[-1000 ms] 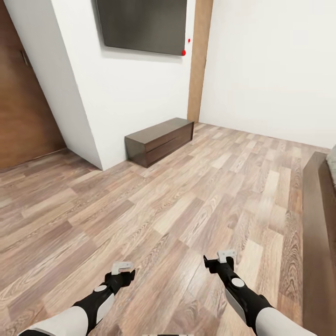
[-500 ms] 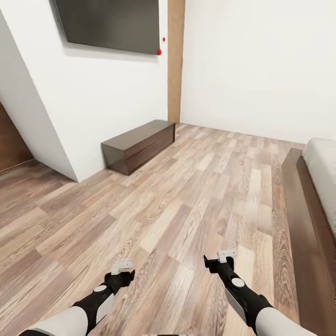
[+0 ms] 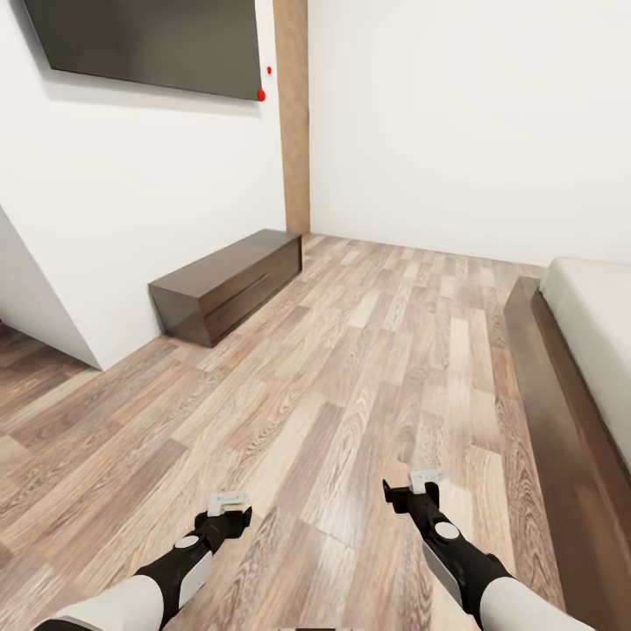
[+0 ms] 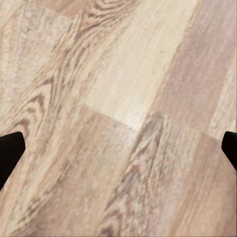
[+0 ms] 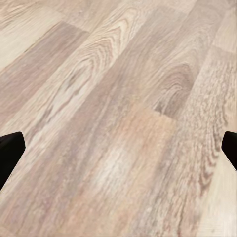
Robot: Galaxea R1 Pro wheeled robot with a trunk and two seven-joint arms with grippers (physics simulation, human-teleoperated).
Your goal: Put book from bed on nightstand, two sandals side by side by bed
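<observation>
— Where are we standing, and what are we facing?

— We are looking across the bedroom's brown wood-plank floor [image 3: 368, 368] toward a white wall [image 3: 456, 123]. The bed [image 3: 561, 386] is lying along our right side: its dark-brown frame is running away from us, with the light-grey mattress [image 3: 596, 307] sitting on top of it.

— Are we seeing the nightstand?

— We are seeing a low dark-brown cabinet [image 3: 226, 285] standing against the left wall, well apart from the bed. It may be a nightstand, though from here it is reading as rather long, so we cannot tell for certain. Above it a dark flat screen [image 3: 149, 44] is hanging on the wall, and a vertical wood strip [image 3: 294, 114] is running down the corner beside it.

— What are our arms doing?

— Both are reaching forward and low over the floor. The left gripper [image 3: 230, 501] is hovering near the bottom of the head view, and the right gripper [image 3: 426, 478] is hanging a little farther ahead, nearer the bed frame.

— And the fingers?

— In the left wrist view the dark fingertips [image 4: 11, 150] are sitting at opposite edges with bare planks between them, so that gripper is spread wide and carrying nothing. In the right wrist view the fingertips [image 5: 11, 148] are likewise sitting far apart over plain floor, spread and empty.
</observation>
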